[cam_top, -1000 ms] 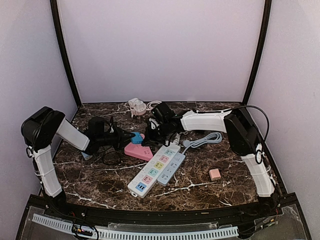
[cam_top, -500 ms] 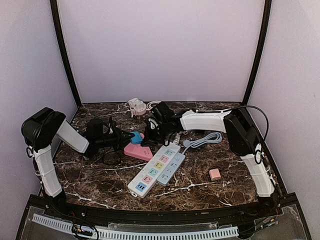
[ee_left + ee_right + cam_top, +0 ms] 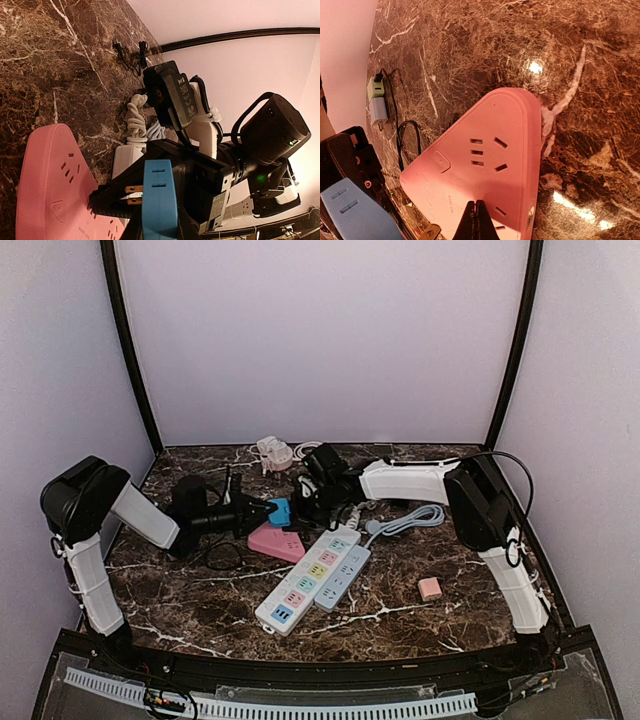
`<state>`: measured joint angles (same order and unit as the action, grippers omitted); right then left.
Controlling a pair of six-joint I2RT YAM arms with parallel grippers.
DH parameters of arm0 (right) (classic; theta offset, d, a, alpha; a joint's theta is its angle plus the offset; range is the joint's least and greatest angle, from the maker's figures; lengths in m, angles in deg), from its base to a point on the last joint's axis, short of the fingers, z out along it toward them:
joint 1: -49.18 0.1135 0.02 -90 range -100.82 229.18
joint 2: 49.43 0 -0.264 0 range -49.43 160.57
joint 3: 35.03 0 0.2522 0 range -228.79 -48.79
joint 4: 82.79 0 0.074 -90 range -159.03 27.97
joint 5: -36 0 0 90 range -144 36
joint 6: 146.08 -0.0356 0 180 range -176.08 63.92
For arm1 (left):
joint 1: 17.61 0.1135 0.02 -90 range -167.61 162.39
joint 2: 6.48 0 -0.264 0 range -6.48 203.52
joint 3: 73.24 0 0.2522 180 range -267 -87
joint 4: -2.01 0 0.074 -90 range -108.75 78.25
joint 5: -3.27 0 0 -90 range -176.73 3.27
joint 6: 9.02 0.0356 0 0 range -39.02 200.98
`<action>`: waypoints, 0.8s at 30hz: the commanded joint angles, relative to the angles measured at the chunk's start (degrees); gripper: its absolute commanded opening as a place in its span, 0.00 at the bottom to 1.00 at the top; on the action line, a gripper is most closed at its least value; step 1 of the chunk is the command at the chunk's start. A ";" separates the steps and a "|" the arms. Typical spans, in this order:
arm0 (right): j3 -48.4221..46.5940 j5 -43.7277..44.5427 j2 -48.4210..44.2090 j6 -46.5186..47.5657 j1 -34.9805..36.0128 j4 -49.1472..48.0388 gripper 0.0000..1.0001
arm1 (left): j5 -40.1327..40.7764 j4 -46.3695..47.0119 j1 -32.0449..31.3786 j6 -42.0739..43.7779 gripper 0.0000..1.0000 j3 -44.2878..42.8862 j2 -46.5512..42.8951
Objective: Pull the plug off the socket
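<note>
A blue plug point(image 3: 278, 511) is gripped in my left gripper point(image 3: 268, 512), just above the back corner of the pink triangular socket point(image 3: 280, 543). In the left wrist view the blue plug point(image 3: 160, 200) shows its two brass prongs bare, clear of the pink socket point(image 3: 45, 190); the left gripper point(image 3: 122, 215) is shut on it. My right gripper point(image 3: 303, 508) reaches in from the right. In the right wrist view it point(image 3: 479, 204) is shut, with its tips resting on top of the pink socket point(image 3: 490, 150). The blue plug point(image 3: 355, 210) shows at the lower left.
Two white power strips point(image 3: 312, 578) lie diagonally in front of the socket, with a grey cable point(image 3: 410, 519) to the right. A small pink cube point(image 3: 430, 588) lies front right. A white charger and cord point(image 3: 272, 452) sit at the back. A black cable point(image 3: 215, 552) loops under the left arm.
My left gripper has lifted and turned with the blue plug, moving it slightly up and right off the pink socket. The right gripper stays on the socket.
</note>
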<state>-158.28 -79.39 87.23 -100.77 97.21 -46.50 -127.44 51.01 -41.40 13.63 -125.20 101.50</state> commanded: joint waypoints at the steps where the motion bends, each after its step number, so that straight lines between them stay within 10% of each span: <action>1: 1.35 3.18 0.69 1.85 1.36 1.63 0.00 | 1.42 -8.98 -0.96 5.09 0.00 -0.01 -6.83; 15: 4.05 13.83 -15.23 10.17 1.37 3.00 0.00 | 28.07 -66.20 -0.91 29.74 0.00 -18.47 -22.74; 24: 11.74 23.32 -27.66 14.10 1.28 3.50 0.54 | 52.69 -93.74 -0.91 38.82 0.00 -34.84 -16.18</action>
<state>-150.13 -62.23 63.74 -89.14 98.28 -43.29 -89.08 -24.70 -42.27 46.28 -153.68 81.33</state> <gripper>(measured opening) 0.446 0.157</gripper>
